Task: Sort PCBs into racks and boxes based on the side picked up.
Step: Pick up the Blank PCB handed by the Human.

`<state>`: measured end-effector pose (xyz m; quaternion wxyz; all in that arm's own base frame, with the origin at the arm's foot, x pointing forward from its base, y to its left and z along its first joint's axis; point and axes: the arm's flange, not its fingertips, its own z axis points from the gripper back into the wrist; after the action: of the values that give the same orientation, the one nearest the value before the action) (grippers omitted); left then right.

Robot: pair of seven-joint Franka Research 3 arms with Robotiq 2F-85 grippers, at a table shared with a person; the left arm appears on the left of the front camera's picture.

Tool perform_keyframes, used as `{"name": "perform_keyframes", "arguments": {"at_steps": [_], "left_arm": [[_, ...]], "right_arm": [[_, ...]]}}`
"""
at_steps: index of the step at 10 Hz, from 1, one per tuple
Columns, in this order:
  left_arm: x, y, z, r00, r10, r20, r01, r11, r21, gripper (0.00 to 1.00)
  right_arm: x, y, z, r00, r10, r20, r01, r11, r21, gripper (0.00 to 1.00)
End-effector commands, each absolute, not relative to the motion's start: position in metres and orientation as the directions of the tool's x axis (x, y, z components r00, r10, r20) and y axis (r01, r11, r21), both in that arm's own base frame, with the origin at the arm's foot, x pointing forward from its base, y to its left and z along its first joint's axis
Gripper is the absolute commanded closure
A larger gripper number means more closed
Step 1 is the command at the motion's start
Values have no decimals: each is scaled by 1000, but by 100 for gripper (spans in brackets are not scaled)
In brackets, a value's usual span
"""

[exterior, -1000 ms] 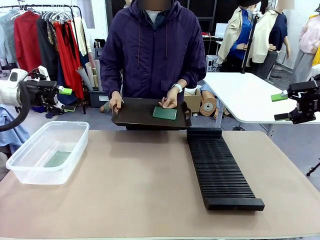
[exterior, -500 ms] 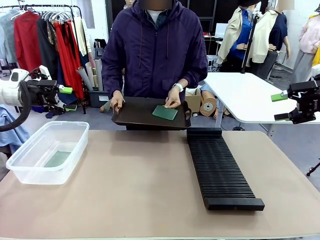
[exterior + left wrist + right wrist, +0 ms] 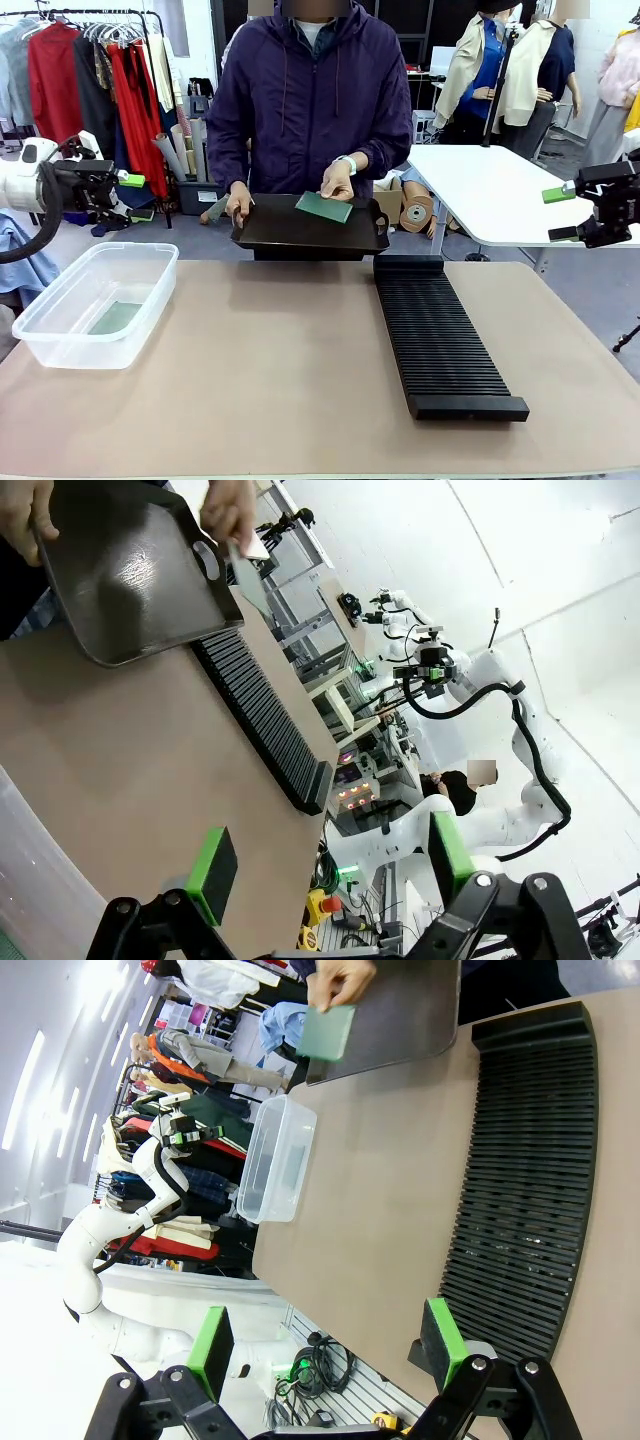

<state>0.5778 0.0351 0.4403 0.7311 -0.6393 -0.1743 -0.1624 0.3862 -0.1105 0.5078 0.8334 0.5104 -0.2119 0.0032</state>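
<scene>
I am awaiting handover, left fingers (image 3: pixel 130 181) and right fingers (image 3: pixel 558 194) wide, empty. A hand (image 3: pixel 337 180) is holding a board (image 3: pixel 323 207) over the tray (image 3: pixel 290 235) at the desk's (image 3: pixel 300 370) far edge; the next move calls for reaching there.

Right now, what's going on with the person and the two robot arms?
A person's hand holds one green PCB tilted just above a black tray, which their other hand grips. Both robot arms hover at either side of the table, the left pincer and right pincer open and holding nothing. Another PCB lies in the clear box, and the black rack sits toward the right.
</scene>
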Motion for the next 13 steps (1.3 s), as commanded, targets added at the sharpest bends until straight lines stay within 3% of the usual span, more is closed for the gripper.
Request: {"name": "perform_keyframes", "arguments": {"at_steps": [1,11,13], "left_arm": [[577,36,441,886,-12,463,461,133,-877,0],[577,36,441,886,-12,463,461,133,-877,0],[577,36,441,886,-12,463,461,133,-877,0]], "right_arm": [[386,-110,510,909,-217,356,-223,470,854,0],[386,-111,508,910,-211,357,-222,479,849,0],[405,-102,497,922,-193,335,-216,461,861,0]]}}
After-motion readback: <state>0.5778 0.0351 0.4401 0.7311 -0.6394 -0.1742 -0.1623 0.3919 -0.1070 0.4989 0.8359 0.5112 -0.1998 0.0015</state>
